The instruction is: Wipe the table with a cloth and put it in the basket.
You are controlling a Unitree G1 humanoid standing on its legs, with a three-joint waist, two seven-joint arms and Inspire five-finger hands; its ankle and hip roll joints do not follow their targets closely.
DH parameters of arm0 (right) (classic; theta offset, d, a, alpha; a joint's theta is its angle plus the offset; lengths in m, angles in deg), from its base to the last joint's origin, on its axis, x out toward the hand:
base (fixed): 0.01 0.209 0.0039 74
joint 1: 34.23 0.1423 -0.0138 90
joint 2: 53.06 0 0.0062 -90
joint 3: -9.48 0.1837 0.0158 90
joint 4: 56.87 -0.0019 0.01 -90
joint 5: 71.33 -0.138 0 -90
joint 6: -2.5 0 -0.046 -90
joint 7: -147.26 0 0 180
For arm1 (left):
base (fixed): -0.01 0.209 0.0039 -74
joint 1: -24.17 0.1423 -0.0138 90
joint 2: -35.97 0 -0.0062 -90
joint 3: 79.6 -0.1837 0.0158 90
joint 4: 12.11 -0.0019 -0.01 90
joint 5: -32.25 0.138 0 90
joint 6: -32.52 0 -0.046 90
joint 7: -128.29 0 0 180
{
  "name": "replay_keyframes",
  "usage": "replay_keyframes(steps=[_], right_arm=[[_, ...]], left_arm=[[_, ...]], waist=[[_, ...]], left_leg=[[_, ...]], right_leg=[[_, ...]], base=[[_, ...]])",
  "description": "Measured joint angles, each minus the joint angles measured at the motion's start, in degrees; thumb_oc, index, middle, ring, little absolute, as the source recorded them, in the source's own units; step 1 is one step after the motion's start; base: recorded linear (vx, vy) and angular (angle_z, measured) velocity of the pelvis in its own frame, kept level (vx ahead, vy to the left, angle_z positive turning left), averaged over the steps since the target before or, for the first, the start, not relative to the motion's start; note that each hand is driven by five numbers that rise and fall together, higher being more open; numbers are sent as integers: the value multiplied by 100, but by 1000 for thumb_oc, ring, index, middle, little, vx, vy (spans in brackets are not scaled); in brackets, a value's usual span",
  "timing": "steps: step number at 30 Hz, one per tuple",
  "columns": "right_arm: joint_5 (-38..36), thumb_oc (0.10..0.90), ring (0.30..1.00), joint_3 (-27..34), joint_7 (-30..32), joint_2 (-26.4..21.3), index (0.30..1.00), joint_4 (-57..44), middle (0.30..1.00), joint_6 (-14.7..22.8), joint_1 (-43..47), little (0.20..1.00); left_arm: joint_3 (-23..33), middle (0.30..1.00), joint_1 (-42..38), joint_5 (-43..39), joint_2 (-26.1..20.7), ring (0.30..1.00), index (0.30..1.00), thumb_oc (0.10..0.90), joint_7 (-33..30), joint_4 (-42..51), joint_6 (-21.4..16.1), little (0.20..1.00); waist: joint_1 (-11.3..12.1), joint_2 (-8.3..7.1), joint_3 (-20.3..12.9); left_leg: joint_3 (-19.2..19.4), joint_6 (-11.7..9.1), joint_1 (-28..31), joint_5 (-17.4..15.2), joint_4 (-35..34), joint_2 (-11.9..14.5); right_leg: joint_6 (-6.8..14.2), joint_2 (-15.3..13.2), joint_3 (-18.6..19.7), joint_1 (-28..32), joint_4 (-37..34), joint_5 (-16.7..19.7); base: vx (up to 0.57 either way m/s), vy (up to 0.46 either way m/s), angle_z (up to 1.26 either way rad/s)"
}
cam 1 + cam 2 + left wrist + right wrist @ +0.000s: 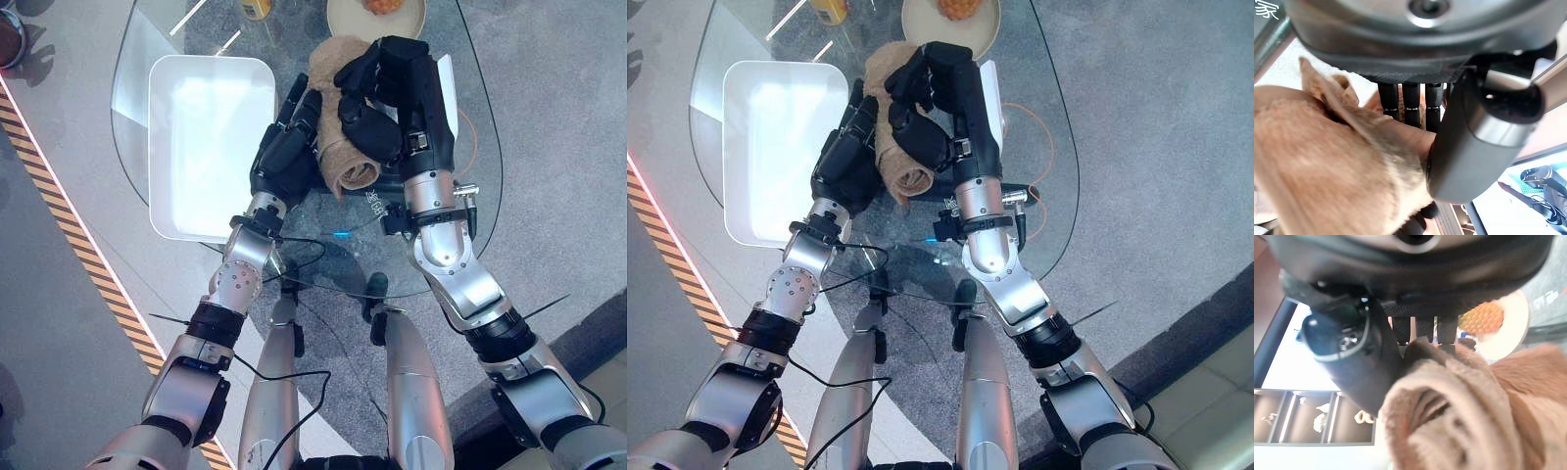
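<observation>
1. Nearest to the robot, the rounded edge of the glass table [470,176] curves across in front of it, and the grey floor shows through the clear top.

2. Just past that edge, both hands meet on the cloth [338,157]. It is a tan, fuzzy towel, bunched into a thick roll that runs away from the robot, with a coiled end facing it and loose folds at the far end.

3. The left hand [284,147] lies against the cloth's left side. Its fingers [1410,100] reach straight along the fabric in the left wrist view, and the thumb presses into the pile from the other side, so the hand has the cloth pinched between thumb and fingers.

4. The right hand [382,98] sits on top of the cloth and to its right. Its fingers curl down over the roll, and in the right wrist view the thumb [1352,357] digs in beside a deep fold, so this hand is clamped on the cloth too.

5. The cloth is held between the two hands over the middle of the table; its underside is clear of the glass.

6. To the left, just beside the left hand, a white rectangular basket [171,186] with rounded corners sits on the table, its near corner hanging past the table's rim.

7. Further off, beyond the cloth, a pale plate [343,22] holds something orange and bumpy [382,5].

8. Beside the plate, toward the left, stands a yellow container [830,10], cut off by the top edge.

9. On the floor at the far left runs a yellow-and-black striped strip [59,206].
</observation>
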Motion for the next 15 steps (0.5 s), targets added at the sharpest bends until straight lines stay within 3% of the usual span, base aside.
replay_keyframes(steps=[15], right_arm=[[0, 100, 300, 0, 1, 6, 300, 0, 300, 0, 1, 200]], left_arm=[[-1, 300, 0, 79, 3, 300, 300, 100, 0, -1, 0, 200]], waist=[[-15, 0, 0]], left_leg=[[15, 0, 0, -1, 4, -1]], right_leg=[[1, 1, 21, -14, 7, 1]], base=[[0, 0, 0]])
